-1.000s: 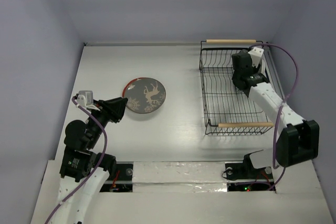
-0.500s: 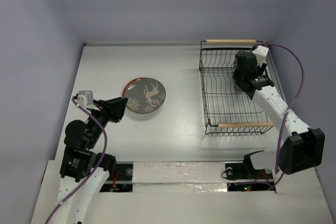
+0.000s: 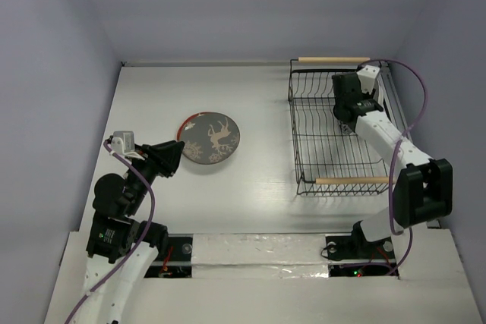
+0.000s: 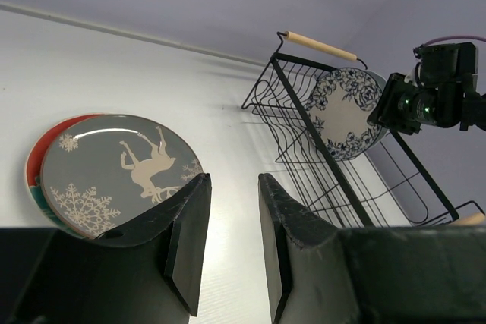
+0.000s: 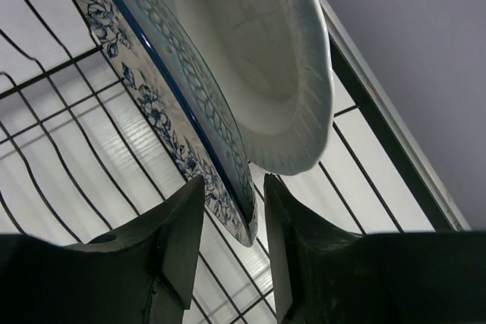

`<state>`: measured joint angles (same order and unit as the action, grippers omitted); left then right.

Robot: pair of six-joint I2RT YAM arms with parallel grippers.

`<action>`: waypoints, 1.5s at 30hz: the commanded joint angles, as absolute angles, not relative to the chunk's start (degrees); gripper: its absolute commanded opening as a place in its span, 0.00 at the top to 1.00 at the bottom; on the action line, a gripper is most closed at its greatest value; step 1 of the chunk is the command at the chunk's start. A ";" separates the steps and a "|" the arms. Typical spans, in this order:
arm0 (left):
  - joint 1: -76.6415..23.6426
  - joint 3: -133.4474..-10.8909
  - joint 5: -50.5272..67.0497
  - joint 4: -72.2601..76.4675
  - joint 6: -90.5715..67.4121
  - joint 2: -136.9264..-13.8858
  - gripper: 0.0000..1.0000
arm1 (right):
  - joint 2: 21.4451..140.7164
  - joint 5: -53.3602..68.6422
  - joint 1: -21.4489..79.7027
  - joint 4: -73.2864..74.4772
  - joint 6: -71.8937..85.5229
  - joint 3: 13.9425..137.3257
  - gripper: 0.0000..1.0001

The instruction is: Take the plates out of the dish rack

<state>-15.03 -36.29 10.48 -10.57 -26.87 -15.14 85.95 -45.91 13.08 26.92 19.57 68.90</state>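
Note:
The black wire dish rack (image 3: 319,149) stands at the right. My right gripper (image 3: 346,114) reaches into its far part. In the right wrist view its jaws (image 5: 234,181) are open and straddle the lower rim of the upright white plate with blue patterned rim (image 5: 144,66), with gaps both sides. A pale embossed plate (image 5: 250,51) stands right behind it. The dark grey plate with a deer (image 3: 211,138) lies on the table on top of the red-and-green plate (image 4: 32,163). My left gripper (image 3: 176,153) hovers near the grey plate's front-left edge, open and empty (image 4: 233,180).
The rack has two wooden rod handles, one far (image 3: 334,59) and one near (image 3: 355,180). Grey walls enclose the white table (image 3: 250,180) on three sides. A purple cable (image 3: 418,104) loops beside the rack's right side.
My right gripper has shifted slightly inside the rack and its elbow has swung back toward the rack. The left arm and the plates have not moved.

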 commanded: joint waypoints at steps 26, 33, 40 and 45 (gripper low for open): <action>-15.29 -36.30 10.37 -8.61 -26.63 -14.33 0.71 | 79.64 -52.83 13.36 28.21 15.47 74.70 1.00; -15.29 -36.21 10.37 -8.61 -26.54 -14.50 0.71 | 68.92 -44.05 15.29 30.06 14.94 76.82 1.00; -15.29 -36.30 10.63 -8.44 -26.54 -15.03 0.71 | 56.44 -22.54 17.14 25.24 19.33 75.33 1.00; -15.29 -36.30 10.63 -8.35 -26.54 -15.38 0.70 | 55.62 -0.99 20.72 10.30 29.78 69.18 1.00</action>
<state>-15.03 -36.29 10.44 -10.57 -26.87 -14.76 54.52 -18.63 17.72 30.37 21.47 70.63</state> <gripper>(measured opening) 0.295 0.158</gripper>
